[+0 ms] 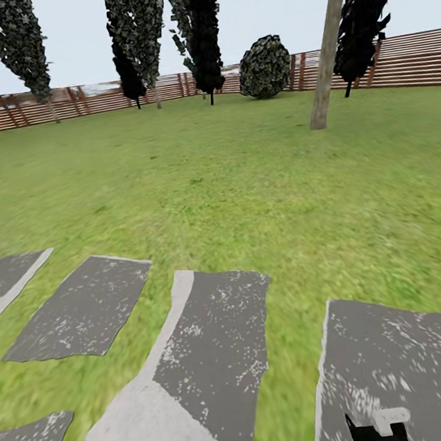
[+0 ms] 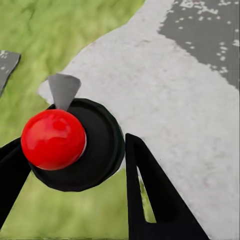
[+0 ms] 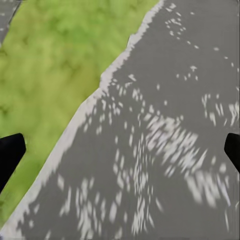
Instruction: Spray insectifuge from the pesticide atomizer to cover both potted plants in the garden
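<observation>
Two grippers are on this robot, and just one of them is busy. The left gripper [image 2: 75, 165] has its jaws closed around the pesticide atomizer [image 2: 75, 145]. In the left wrist view I look down on its round black spray head with the red tip [image 2: 52, 139], and a black finger sits on each side of it. The right gripper [image 3: 120, 150] holds nothing; its jaws stand wide apart over a grey paving slab [image 3: 165, 125].

What could go wrong? The bottle is slim, so it could tip or slip out if the robot rolls fast over the bumpy lawn [image 1: 242, 175]. I cannot tell how deep the bottle sits in the fingers. No potted plant is in the head view, so the robot could spray too soon and hit only grass. It could also roll the wrong way and miss the plants.

Now the counting. One atomizer. About six grey slabs [image 1: 217, 347] lie in the grass close by. One pale tree trunk [image 1: 326, 51] stands near, one round bush [image 1: 264, 67] is by the wooden fence [image 1: 408, 61], and about five dark tall trees [image 1: 204, 26] rise beyond.
</observation>
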You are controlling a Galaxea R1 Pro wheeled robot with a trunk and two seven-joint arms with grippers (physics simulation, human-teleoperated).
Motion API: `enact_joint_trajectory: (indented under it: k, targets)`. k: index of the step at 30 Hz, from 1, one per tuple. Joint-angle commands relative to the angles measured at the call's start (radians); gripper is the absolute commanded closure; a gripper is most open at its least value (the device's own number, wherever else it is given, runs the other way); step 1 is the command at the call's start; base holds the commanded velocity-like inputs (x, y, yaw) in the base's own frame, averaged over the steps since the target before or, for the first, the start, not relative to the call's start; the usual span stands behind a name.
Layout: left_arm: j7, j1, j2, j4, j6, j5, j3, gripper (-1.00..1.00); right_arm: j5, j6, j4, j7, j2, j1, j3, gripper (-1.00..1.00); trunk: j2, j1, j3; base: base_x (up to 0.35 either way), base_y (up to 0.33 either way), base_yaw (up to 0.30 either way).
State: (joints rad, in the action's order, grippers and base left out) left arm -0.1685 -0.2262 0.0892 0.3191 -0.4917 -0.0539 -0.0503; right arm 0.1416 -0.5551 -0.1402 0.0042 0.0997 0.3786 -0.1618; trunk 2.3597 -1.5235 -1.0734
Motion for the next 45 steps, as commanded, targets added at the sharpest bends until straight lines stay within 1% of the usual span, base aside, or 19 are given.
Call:
enact_joint_trajectory:
  k: [1, 8, 22, 31, 45]
  targets:
    - [-0.004, -0.001, -0.001, -0.001, -0.005, -0.004, 0.002, 1.00, 0.010, -0.003, 0.001, 0.000, 0.000, 0.000, -0.008, -1.00, 0.000, 0.000, -0.001, 0.000, 0.000, 0.279]
    - [-0.011, -0.001, -0.002, -0.002, -0.006, -0.004, 0.006, 1.00, 0.010, -0.003, 0.002, 0.001, 0.000, 0.000, -0.007, -1.00, 0.000, 0.000, -0.001, 0.000, 0.000, 0.279]
    - [-0.002, -0.001, -0.002, -0.003, -0.007, -0.006, 0.007, 1.00, 0.010, -0.003, 0.003, 0.002, -0.003, 0.000, -0.007, -1.00, 0.000, 0.000, -0.001, 0.000, 0.000, 0.279]
    - [-0.002, -0.001, -0.002, -0.003, -0.007, -0.008, 0.004, 1.00, 0.010, -0.003, 0.004, 0.002, -0.003, 0.000, -0.007, -1.00, 0.000, 0.000, -0.001, 0.000, 0.187, 0.279]
    - [-0.002, -0.001, -0.002, -0.002, -0.005, -0.005, 0.006, 1.00, 0.010, -0.003, 0.004, 0.002, -0.003, 0.000, -0.007, -1.00, 0.000, 0.000, -0.001, 0.000, 0.011, 0.279]
